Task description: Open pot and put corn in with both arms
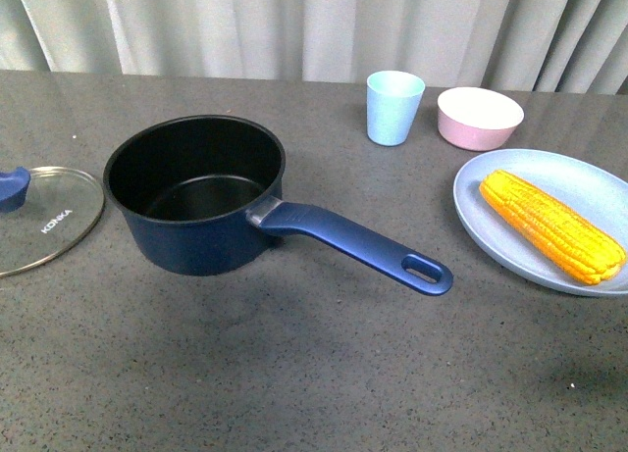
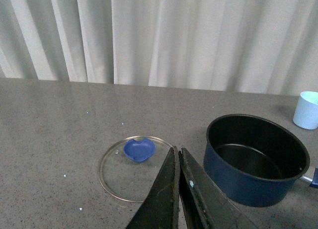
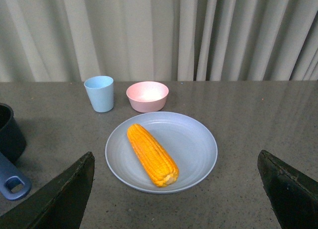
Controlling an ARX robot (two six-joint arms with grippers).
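Note:
The navy pot (image 1: 196, 192) stands open on the grey table, its long handle (image 1: 363, 246) pointing toward the front right; it also shows in the left wrist view (image 2: 254, 159). Its glass lid (image 1: 44, 220) with a blue knob lies flat to the pot's left. The corn (image 1: 551, 225) lies on a pale blue plate (image 1: 491, 226) at the right. My left gripper (image 2: 178, 150) is shut on nothing, held above the table between lid (image 2: 134, 167) and pot. My right gripper (image 3: 176, 162) hangs wide open, back from the plate (image 3: 194, 144) and corn (image 3: 151, 153). Neither arm appears in the front view.
A light blue cup (image 1: 394, 106) and a pink bowl (image 1: 479, 117) stand behind the plate, near the table's far edge. A pale curtain hangs behind the table. The pot handle (image 3: 12, 182) lies at the edge of the right wrist view.

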